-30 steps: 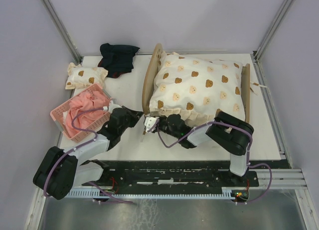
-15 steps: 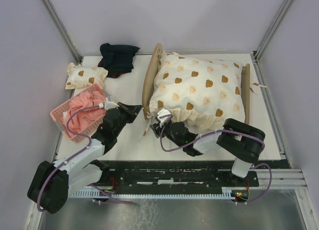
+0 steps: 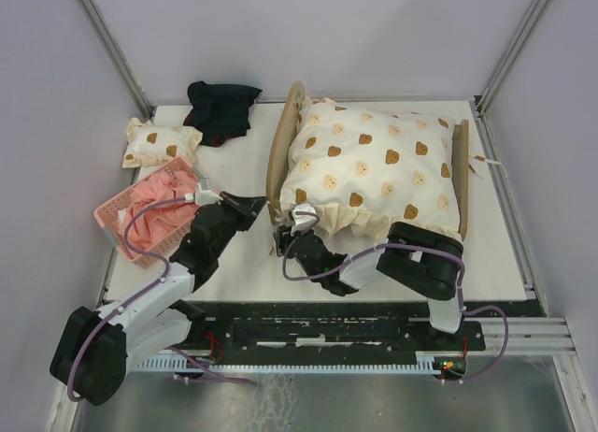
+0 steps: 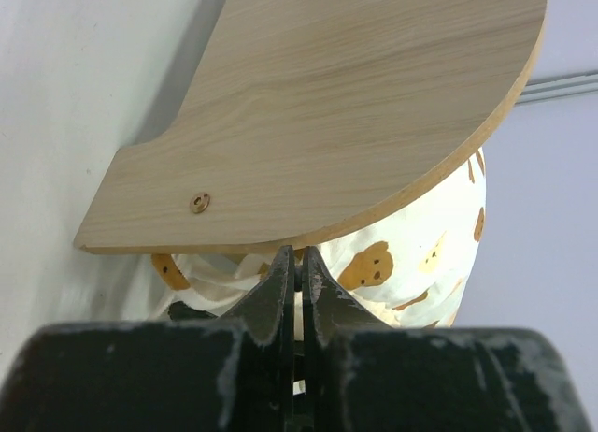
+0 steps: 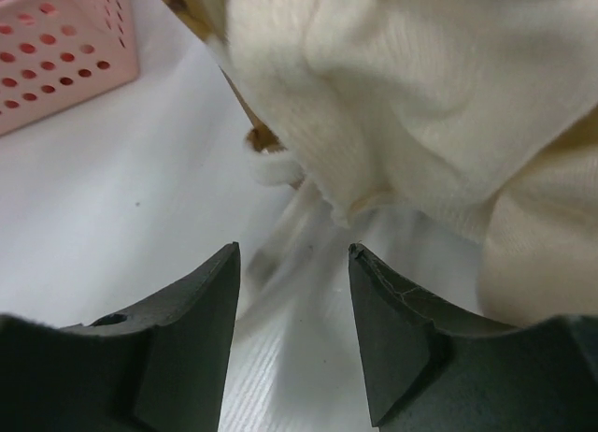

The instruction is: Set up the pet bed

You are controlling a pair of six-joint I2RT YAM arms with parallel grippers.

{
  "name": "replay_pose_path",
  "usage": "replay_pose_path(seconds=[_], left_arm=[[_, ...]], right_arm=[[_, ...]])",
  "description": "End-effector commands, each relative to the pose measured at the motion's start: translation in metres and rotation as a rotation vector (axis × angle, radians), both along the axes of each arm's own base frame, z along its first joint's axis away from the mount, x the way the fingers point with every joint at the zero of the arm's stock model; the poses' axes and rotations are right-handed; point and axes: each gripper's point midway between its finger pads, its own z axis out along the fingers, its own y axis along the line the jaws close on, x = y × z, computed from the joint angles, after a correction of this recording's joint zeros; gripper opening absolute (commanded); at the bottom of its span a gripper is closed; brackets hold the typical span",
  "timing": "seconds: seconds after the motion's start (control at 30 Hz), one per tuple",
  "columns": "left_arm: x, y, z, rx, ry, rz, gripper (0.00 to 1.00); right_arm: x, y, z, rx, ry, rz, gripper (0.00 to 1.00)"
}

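The pet bed (image 3: 277, 165) sits mid-way along the surface (image 3: 491, 254), under the quilt (image 3: 374, 165). My left jaws are shut on a thin pale tie at its headboard (image 4: 327, 105); my right jaws are half open and empty by the quilt's corner. I could snag that hem and drag it askew.

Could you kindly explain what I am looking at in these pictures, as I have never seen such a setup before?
These are two robot arms bolted at the near edge of a white table. The wide picture looks down from above and behind them; the other two come from a camera on each wrist. On the table lie a wooden pet bed under a bear-print quilt, a pink basket of pink cloth, a small pillow and a dark cloth. The left pincer is shut, a thin pale tie in its tips, close to the headboard; the right pincer is open at the quilt's edge. Only the left holds anything.
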Motion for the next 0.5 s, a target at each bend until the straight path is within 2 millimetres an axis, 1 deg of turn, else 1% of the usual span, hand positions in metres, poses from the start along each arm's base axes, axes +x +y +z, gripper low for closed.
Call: replay_pose_path(seconds=[0.0,0.13,0.2,0.23,0.33,0.37,0.47], left_arm=[[0.002,-0.002,0.023,0.017,-0.094,-0.015,0.03],[0.004,-0.001,0.033,0.039,-0.140,-0.015,0.03],[0.005,0.000,0.041,0.042,-0.166,-0.008,0.03],[0.006,0.001,0.046,0.041,-0.182,-0.004,0.03],[0.006,0.001,0.056,0.045,-0.214,-0.004,0.03],[0.006,0.003,0.060,0.048,-0.224,0.001,0.03],[0.007,0.003,0.074,0.066,-0.277,0.001,0.03]], right_arm=[[0.001,0.005,-0.001,0.071,0.004,-0.032,0.57],[-0.004,0.024,-0.010,0.061,0.010,0.057,0.52],[-0.007,0.029,-0.016,0.052,0.012,0.083,0.47],[-0.007,0.029,-0.017,0.054,0.009,0.086,0.41],[-0.006,0.027,-0.018,0.060,-0.007,0.086,0.06],[-0.006,0.025,-0.019,0.057,-0.012,0.085,0.02],[-0.006,0.020,-0.021,0.040,-0.028,0.079,0.02]])
